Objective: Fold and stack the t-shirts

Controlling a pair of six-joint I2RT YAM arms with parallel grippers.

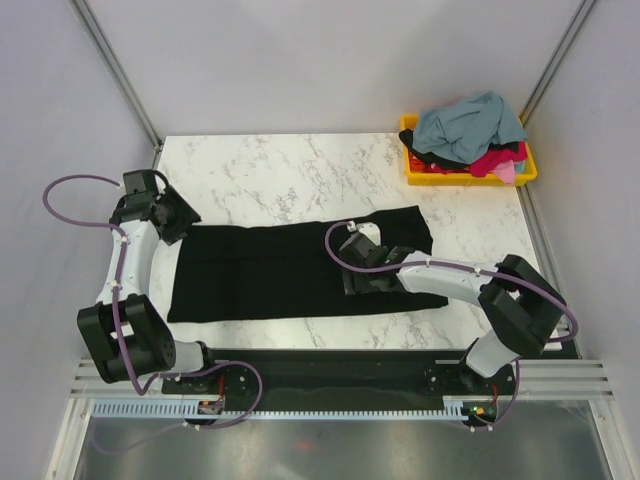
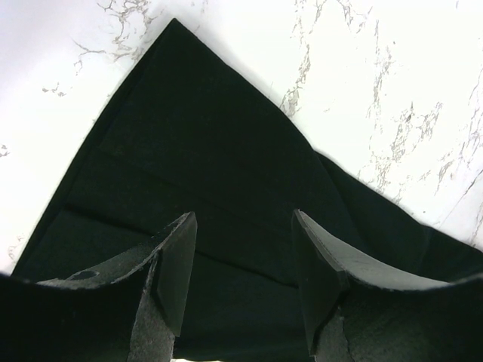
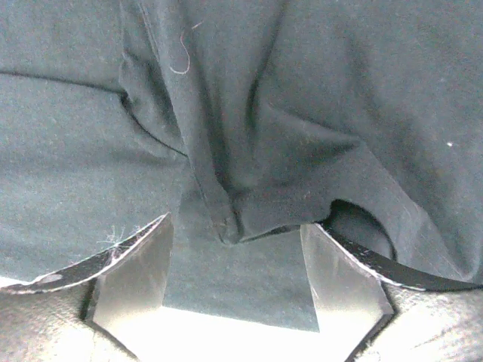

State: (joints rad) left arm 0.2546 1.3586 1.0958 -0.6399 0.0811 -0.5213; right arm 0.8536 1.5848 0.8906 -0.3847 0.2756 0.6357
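Observation:
A large black t-shirt (image 1: 270, 272) lies flat on the marble table (image 1: 290, 175), folded into a long band from left to right. A small starburst mark shows. My left gripper (image 1: 183, 222) hovers open over the shirt's far left corner; in the left wrist view (image 2: 241, 264) that corner (image 2: 189, 143) lies below the spread fingers (image 2: 175, 264). My right gripper (image 1: 353, 262) is open, low over the shirt's right part. In the right wrist view (image 3: 235, 260) a wrinkled ridge of black cloth (image 3: 226, 188) runs between the fingers (image 3: 136, 271), not pinched.
A yellow plastic bin (image 1: 415, 170) stands at the far right corner, heaped with grey-blue (image 1: 462, 125), black, magenta-red (image 1: 492, 160) and pink (image 1: 507, 173) shirts. Grey walls enclose the table on three sides. Purple cables loop from both arms.

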